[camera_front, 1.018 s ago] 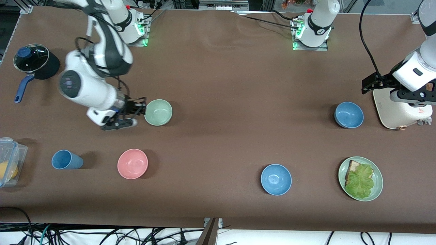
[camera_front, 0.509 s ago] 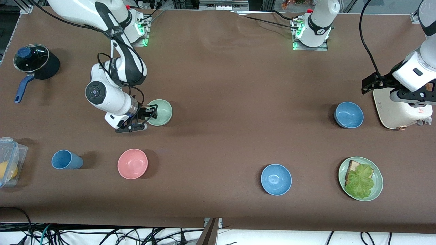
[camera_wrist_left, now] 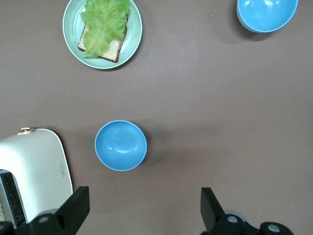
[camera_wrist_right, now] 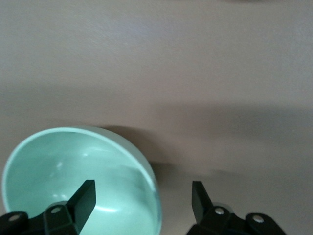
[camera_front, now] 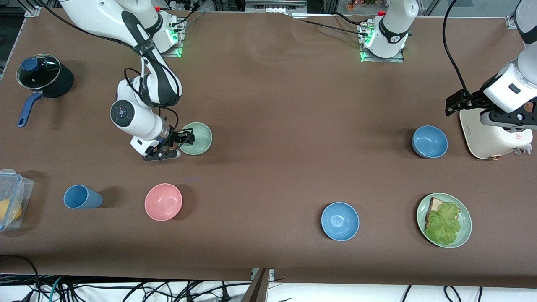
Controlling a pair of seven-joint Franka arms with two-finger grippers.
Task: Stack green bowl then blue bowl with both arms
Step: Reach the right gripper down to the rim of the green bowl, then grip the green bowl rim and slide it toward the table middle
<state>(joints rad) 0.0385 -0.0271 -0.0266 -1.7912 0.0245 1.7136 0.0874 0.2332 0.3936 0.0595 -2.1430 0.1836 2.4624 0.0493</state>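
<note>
The green bowl (camera_front: 198, 138) stands upright on the table toward the right arm's end. My right gripper (camera_front: 178, 146) is open and low at it, straddling the rim. In the right wrist view one finger (camera_wrist_right: 82, 200) is inside the green bowl (camera_wrist_right: 58, 176) and the other is outside, neither touching. The duller blue bowl (camera_front: 429, 141) sits beside the toaster toward the left arm's end. My left gripper (camera_front: 457, 104) hangs open high over the table next to the toaster, holding nothing. The left wrist view shows that blue bowl (camera_wrist_left: 121, 145) ahead of the left gripper (camera_wrist_left: 143, 209).
A brighter blue bowl (camera_front: 340, 221) and a green plate with bread and lettuce (camera_front: 465, 235) lie near the front camera. A pink bowl (camera_front: 163, 201) and blue cup (camera_front: 82, 197) sit nearer than the green bowl. Also on the table: a white toaster (camera_front: 495, 136), a black pot (camera_front: 44, 77) and a clear box (camera_front: 10, 197).
The right arm swung in toward the green bowl and its gripper opened, ending with its fingers on either side of the rim. The left arm has not moved.
</note>
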